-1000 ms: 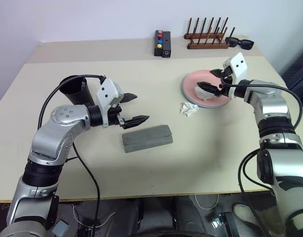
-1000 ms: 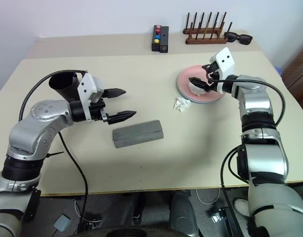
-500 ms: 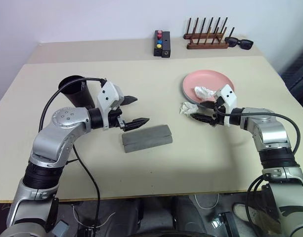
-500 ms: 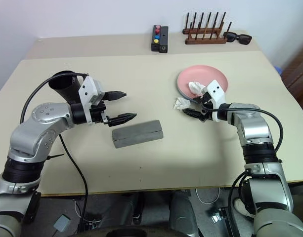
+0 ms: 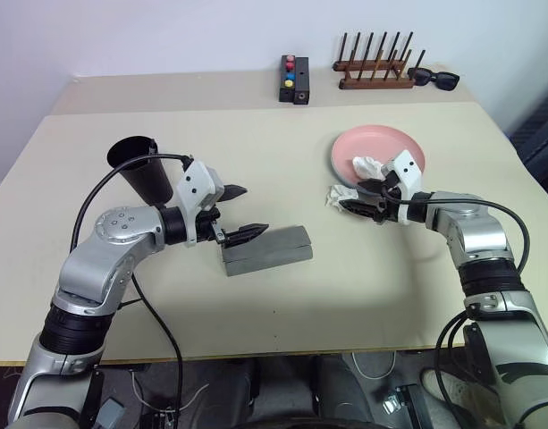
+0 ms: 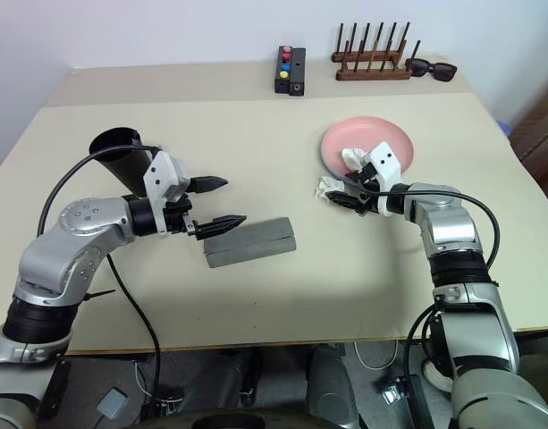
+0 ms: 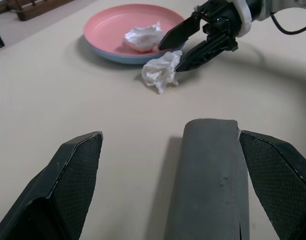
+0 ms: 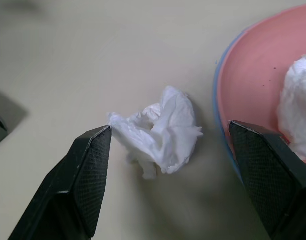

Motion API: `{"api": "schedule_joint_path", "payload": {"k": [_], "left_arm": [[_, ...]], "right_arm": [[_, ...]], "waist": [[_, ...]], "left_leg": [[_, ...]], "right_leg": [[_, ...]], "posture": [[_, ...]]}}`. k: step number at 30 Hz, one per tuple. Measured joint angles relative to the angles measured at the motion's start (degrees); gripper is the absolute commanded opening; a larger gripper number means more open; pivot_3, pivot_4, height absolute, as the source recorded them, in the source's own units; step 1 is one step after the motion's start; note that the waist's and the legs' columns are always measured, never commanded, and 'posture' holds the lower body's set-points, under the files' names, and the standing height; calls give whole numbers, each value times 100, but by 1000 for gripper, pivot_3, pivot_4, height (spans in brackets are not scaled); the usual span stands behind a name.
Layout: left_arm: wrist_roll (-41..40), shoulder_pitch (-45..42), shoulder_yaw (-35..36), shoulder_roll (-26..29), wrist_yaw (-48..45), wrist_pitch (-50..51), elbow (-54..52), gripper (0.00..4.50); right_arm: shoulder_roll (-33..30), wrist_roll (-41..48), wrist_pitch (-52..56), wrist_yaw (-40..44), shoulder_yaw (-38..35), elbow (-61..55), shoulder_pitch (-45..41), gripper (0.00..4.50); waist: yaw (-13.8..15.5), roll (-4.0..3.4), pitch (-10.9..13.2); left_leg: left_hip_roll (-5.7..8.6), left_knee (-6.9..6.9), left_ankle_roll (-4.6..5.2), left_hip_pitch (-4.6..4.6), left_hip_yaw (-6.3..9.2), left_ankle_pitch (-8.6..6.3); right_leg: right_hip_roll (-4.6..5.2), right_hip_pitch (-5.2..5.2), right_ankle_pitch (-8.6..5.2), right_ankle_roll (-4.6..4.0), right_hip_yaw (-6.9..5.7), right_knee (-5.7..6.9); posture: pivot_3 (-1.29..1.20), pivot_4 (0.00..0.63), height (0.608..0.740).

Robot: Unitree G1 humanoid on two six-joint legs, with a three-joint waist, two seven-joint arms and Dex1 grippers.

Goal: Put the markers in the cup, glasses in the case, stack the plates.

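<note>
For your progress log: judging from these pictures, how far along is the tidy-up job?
Partly done: the pink plate sits on the blue plate, and the grey case lies shut. Whether markers are in the black cup, or glasses in the case, cannot be seen. In hand: the open right gripper straddles a crumpled tissue beside the plates. The open left gripper is by the case. Another tissue lies on the pink plate.

the two eye views look down from the robot's head over the whole table [image 5: 282,295]. each wrist view sits low and close; both share the crumpled tissue [image 7: 162,73] by the plates [image 7: 118,37].
</note>
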State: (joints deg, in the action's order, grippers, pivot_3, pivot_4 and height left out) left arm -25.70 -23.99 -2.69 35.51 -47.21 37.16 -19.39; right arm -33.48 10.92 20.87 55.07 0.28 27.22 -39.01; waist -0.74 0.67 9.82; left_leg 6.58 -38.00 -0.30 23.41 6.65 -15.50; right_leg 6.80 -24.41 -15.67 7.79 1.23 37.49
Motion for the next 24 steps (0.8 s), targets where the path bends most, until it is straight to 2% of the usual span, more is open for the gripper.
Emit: {"api": "schedule_joint_path", "payload": {"k": [24], "left_arm": [[1,89,0,-1,79,-23,-2,4500]], "right_arm": [[-126,114,281,91,-6,-636,378,3763]], "waist": [[-2,0,0]], "left_leg": [[0,1,0,0,0,0]], "right_leg": [[0,0,0,0,0,0]], "posture": [[0,150,740]]}}
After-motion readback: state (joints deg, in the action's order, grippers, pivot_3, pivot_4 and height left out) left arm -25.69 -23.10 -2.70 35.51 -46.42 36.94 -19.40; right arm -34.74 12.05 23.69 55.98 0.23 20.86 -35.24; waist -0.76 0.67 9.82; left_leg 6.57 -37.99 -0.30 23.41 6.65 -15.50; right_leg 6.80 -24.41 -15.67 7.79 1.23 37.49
